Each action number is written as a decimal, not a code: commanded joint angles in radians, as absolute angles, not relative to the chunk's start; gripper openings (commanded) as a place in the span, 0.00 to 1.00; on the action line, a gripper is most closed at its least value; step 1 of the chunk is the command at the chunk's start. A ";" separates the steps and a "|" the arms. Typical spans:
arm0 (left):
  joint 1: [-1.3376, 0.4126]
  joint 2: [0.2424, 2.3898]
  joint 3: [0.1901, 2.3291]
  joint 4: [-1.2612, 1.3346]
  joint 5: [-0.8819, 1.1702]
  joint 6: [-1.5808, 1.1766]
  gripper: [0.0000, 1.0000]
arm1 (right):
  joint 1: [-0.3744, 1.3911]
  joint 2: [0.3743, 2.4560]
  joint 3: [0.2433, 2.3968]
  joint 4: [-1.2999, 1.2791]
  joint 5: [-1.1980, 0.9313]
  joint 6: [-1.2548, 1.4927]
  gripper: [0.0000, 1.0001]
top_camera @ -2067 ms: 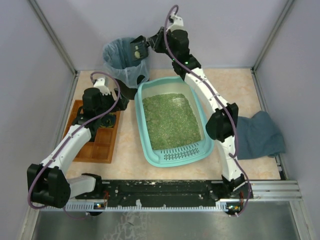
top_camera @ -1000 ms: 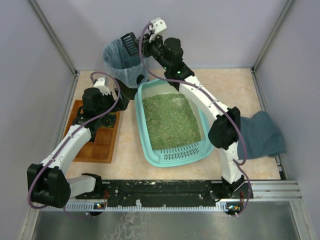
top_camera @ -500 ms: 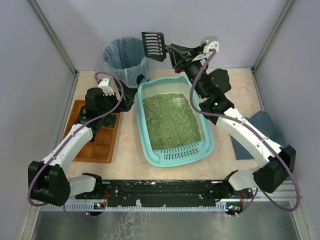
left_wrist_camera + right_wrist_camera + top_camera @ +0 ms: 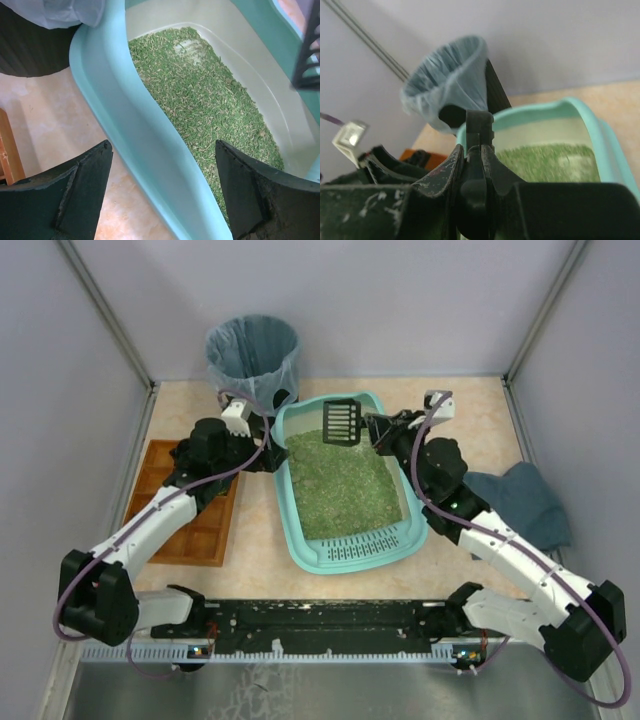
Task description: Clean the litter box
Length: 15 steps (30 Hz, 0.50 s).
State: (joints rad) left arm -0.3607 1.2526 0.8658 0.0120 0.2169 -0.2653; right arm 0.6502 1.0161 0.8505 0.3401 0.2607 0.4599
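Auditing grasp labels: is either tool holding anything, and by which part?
Right tool shut on the black scoop, gripping its handle end; slotted head over the litter box. Left tool open astride the box's left rim, holding nothing.

Soft, even light with faint shadows; overhead view sharp, right wrist view blurs the close scoop (image 4: 476, 165) and the litter box (image 4: 606, 134) behind
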 commanded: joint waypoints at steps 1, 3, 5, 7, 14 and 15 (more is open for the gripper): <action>-0.367 1.274 0.900 0.011 0.246 -0.239 0.87 | 0.649 0.978 0.838 0.181 0.349 0.549 0.00; -0.369 1.284 0.910 -0.004 0.253 -0.233 0.87 | 0.649 0.993 0.836 0.125 0.364 0.575 0.00; -0.373 1.295 0.916 -0.012 0.259 -0.230 0.87 | 0.649 1.021 0.854 0.060 0.371 0.601 0.00; -0.378 1.303 0.920 -0.014 0.262 -0.228 0.87 | 0.650 1.060 0.889 -0.005 0.365 0.620 0.00; -0.392 1.309 0.923 -0.021 0.251 -0.213 0.87 | 0.650 1.200 0.986 -0.096 0.354 0.590 0.00; -0.395 1.311 0.925 -0.023 0.254 -0.209 0.86 | 0.649 1.215 0.992 -0.091 0.360 0.582 0.00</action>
